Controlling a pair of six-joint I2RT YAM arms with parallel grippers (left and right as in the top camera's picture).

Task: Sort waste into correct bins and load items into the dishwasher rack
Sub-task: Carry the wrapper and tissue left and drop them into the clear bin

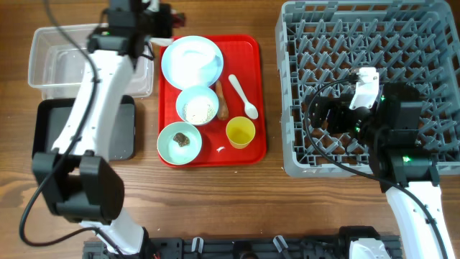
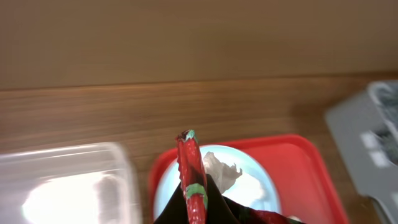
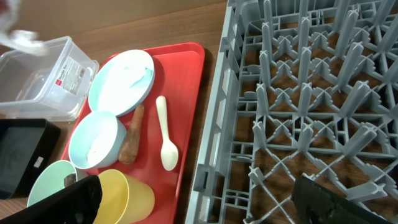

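My left gripper [image 2: 196, 202] is shut on the red snack wrapper [image 2: 189, 165] and holds it above the far edge of the pale blue plate [image 2: 261, 186], with white crumpled paper [image 2: 222, 169] hanging from the gripper too. Overhead, this gripper [image 1: 165, 21] is between the clear tub [image 1: 57, 61] and the plate [image 1: 192, 59]. On the red tray are the whitish-blue bowl with rice [image 1: 198, 105], the mint-green bowl [image 1: 179, 142] with a dark lump, the yellow cup [image 1: 240, 132], the white spoon [image 1: 243, 96] and the carrot-like stick [image 1: 222, 101]. My right gripper [image 1: 327, 115] is open and empty over the grey rack [image 1: 374, 43].
The black tray [image 1: 118, 129] lies in front of the clear tub, left of the red serving tray [image 1: 255, 72]. A small white scrap [image 1: 221, 149] lies on the red tray near the cup. In the right wrist view the rack's left wall [image 3: 211, 143] stands beside the tray.
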